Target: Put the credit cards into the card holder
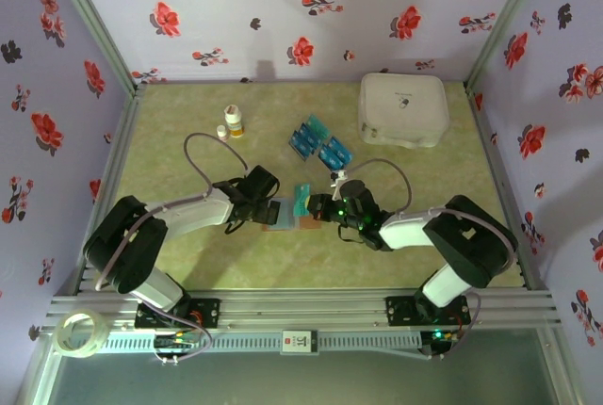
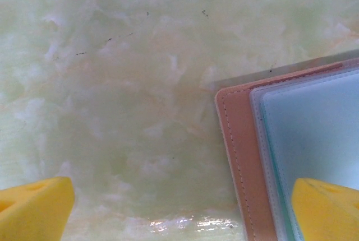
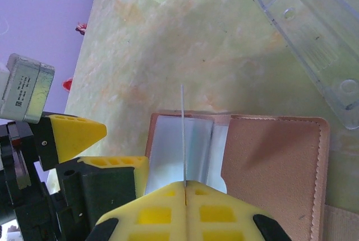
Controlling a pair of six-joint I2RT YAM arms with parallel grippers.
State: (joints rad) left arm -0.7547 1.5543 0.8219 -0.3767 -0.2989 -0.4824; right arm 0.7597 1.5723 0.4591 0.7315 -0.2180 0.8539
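Tabletop [image 3: 224, 56]: right hand [image 3: 185, 188] pinches card [image 3: 183, 134] over holder [image 3: 275, 162].

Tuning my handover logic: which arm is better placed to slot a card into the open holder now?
Right: the right gripper is shut on a card, held edge-on over the open card holder. The left gripper stands open with the holder's edge between its fingers, likely better for steadying.

Tbl [image 1: 170, 132]: cards [image 1: 320, 141], holder [image 1: 283, 215], case [image 1: 402, 108], bottle [image 1: 234, 122].
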